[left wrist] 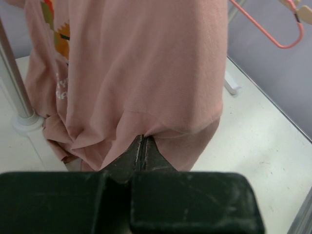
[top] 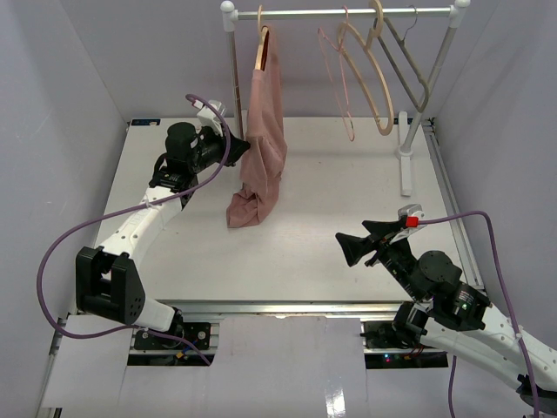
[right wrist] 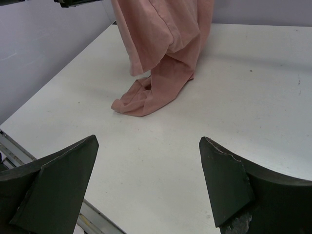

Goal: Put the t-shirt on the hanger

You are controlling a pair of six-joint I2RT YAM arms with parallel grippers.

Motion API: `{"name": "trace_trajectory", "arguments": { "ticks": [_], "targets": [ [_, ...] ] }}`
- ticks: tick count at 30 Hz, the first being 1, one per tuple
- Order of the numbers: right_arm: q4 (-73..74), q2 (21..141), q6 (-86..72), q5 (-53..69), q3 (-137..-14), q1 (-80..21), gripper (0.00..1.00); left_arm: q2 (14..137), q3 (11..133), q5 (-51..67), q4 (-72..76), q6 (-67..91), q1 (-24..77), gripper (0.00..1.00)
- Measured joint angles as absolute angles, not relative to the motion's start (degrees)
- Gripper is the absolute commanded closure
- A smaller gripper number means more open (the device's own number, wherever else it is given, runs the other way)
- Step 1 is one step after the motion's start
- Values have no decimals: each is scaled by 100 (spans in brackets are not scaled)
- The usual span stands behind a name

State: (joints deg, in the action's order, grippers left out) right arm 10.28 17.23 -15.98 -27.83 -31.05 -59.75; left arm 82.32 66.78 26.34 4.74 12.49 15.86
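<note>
The dusty-pink t-shirt (top: 264, 131) hangs from the left end of the rail on a beige hanger (top: 261, 48), which is seen edge-on with its hook over the bar. The shirt's lower end is bunched on the table (top: 244, 212). My left gripper (top: 235, 148) is at the shirt's left side, about mid-height. In the left wrist view it (left wrist: 143, 140) is shut on a fold of the t-shirt (left wrist: 146, 63). My right gripper (top: 363, 238) is open and empty over the table's right front. In the right wrist view it (right wrist: 147, 141) faces the t-shirt (right wrist: 161, 48).
A white clothes rail (top: 348, 13) spans the back, with posts at left and right (top: 406, 148). On it hang a thin pink wire hanger (top: 335, 78), a second beige wooden hanger (top: 370, 83) and a grey angular hanger (top: 416, 65). Purple cables trail from both arms.
</note>
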Motion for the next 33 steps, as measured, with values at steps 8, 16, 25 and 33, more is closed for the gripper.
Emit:
{"name": "trace_trajectory", "arguments": {
  "ticks": [8, 16, 25, 33],
  "targets": [
    [1028, 1723, -1597, -2783, -3105, -5975, 9, 8340, 6681, 2124, 302, 1248, 1586, 100],
    [1028, 1723, -1597, -2781, -3105, -5975, 9, 8409, 6681, 1845, 133, 1249, 1586, 100],
    [1028, 1721, -1597, -2783, -3105, -5975, 9, 8425, 6842, 1598, -182, 1256, 1586, 86],
    [1028, 1721, -1594, -2788, -3105, -5975, 9, 8394, 6846, 1428, -500, 1246, 1586, 45]
  ]
}}
